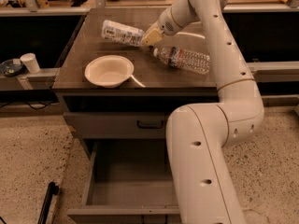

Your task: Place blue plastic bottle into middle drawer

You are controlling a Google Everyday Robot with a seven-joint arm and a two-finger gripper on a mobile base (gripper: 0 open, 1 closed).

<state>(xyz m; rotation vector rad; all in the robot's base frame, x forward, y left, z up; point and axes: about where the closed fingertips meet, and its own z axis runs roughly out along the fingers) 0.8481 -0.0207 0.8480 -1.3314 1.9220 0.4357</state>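
Fingers (150, 34) of your gripper (146, 39) clamp the bottle (122, 32) by its cap end, upper centre of the frame; the drawer (126, 174) stands open at the bottom.

you're in what looks like a robot lab or workshop, speckled floor (28, 143), grey drawer cabinet (107, 124), cluttered benches (46, 10) behind, paper cup (31, 62) on a ledge, gripper (148, 38) over the cabinet top clasping the blue plastic bottle (121, 32)

Claw (148, 38) on blue plastic bottle (121, 32), tabletop (156, 74) — glossy
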